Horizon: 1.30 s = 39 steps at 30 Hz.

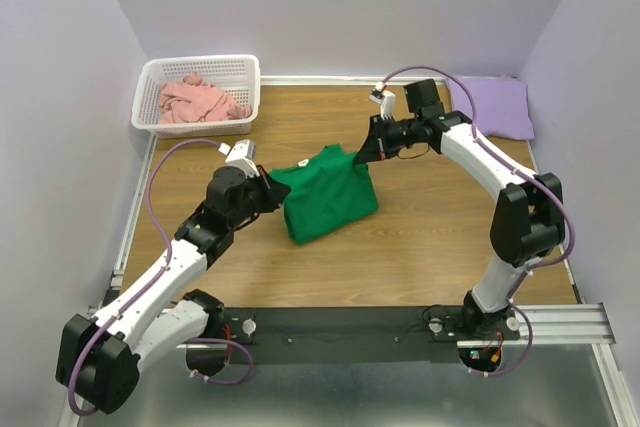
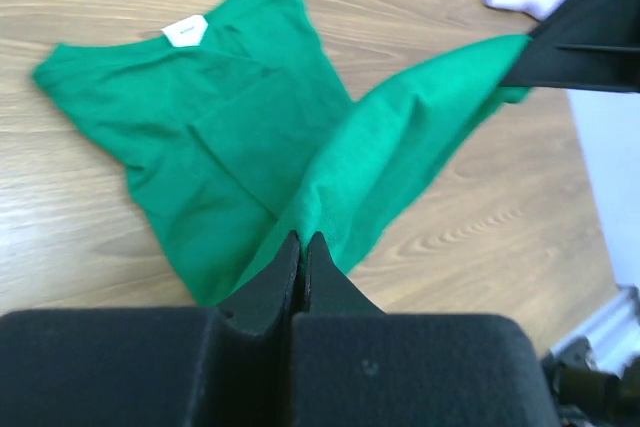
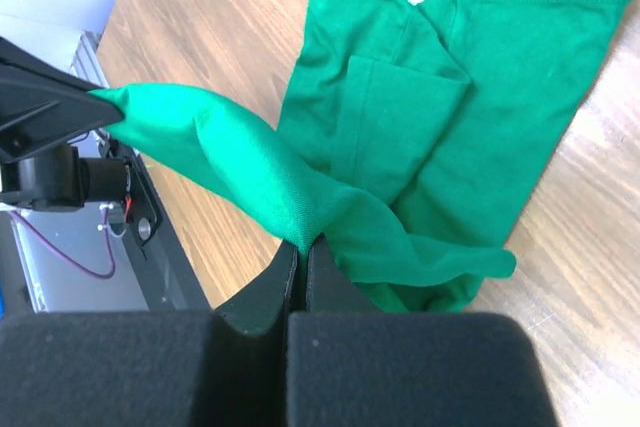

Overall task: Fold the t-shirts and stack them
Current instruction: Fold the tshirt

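Left tool (image 2: 303, 240) grips green t-shirt (image 2: 230, 137); top view alone shows basket (image 1: 190, 128).

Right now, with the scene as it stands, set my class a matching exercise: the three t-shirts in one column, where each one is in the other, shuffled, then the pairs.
Column one:
1. green t-shirt
2. pink t-shirt
3. lavender t-shirt

Column two:
A. bunched in the white lattice basket
B. lying at the far right corner of the table
C. pinched by the left hand and the right hand

Pairs: 1-C; 2-A; 3-B
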Each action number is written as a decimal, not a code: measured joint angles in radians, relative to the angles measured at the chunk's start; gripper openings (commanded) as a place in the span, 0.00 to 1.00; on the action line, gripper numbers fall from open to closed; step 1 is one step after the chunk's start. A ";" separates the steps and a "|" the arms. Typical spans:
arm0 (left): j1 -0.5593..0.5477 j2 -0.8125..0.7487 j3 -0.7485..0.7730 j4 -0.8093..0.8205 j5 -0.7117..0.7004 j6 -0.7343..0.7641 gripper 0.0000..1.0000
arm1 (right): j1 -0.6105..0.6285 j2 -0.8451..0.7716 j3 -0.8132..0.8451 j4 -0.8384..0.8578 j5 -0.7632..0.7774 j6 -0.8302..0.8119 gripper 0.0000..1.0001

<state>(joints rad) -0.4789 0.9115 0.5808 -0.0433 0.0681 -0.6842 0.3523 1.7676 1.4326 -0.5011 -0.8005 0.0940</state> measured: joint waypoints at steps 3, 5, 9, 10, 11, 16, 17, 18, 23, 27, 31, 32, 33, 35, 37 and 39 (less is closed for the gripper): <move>0.000 -0.038 -0.024 0.016 0.061 -0.006 0.00 | 0.000 -0.029 -0.043 0.008 -0.003 0.002 0.01; -0.003 -0.072 -0.059 0.024 0.111 -0.023 0.00 | -0.001 -0.067 -0.100 0.006 -0.010 0.008 0.01; -0.022 -0.103 -0.127 0.025 0.184 -0.059 0.00 | 0.000 -0.138 -0.219 0.006 -0.029 0.020 0.01; -0.027 -0.108 -0.141 0.018 0.198 -0.068 0.00 | 0.000 -0.152 -0.247 0.005 -0.031 0.022 0.01; -0.029 -0.110 -0.148 0.012 0.209 -0.074 0.00 | 0.000 -0.159 -0.262 0.004 -0.032 0.023 0.01; -0.039 -0.114 -0.153 -0.010 0.259 -0.093 0.00 | 0.000 -0.191 -0.292 -0.004 -0.044 0.041 0.00; -0.045 -0.116 -0.153 -0.012 0.270 -0.095 0.00 | 0.000 -0.204 -0.297 -0.001 -0.048 0.047 0.01; -0.058 -0.119 -0.153 -0.017 0.281 -0.096 0.00 | 0.000 -0.225 -0.308 -0.001 -0.054 0.056 0.01; -0.145 -0.130 -0.153 -0.035 0.349 -0.111 0.00 | 0.000 -0.327 -0.381 -0.003 -0.075 0.089 0.01; -0.248 -0.133 -0.155 -0.048 0.389 -0.131 0.00 | 0.000 -0.400 -0.447 -0.013 -0.092 0.110 0.00; -0.348 -0.135 -0.163 -0.054 0.406 -0.163 0.00 | 0.000 -0.467 -0.493 -0.036 -0.107 0.125 0.00; -0.375 -0.137 -0.167 -0.055 0.407 -0.173 0.00 | 0.000 -0.479 -0.495 -0.047 -0.108 0.126 0.01; -0.392 -0.138 -0.169 -0.057 0.410 -0.181 0.00 | 0.000 -0.490 -0.495 -0.056 -0.111 0.127 0.01; -0.409 -0.138 -0.169 -0.057 0.417 -0.192 0.00 | 0.000 -0.505 -0.488 -0.082 -0.121 0.127 0.01; -0.414 -0.138 -0.164 -0.060 0.421 -0.197 0.00 | 0.000 -0.502 -0.463 -0.106 -0.130 0.126 0.01; -0.413 -0.135 -0.138 -0.077 0.417 -0.196 0.00 | 0.000 -0.479 -0.397 -0.141 -0.134 0.124 0.01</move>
<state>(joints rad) -0.8921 0.7765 0.4431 -0.1207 0.4847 -0.8799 0.3523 1.2884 1.0359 -0.6422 -0.9344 0.2180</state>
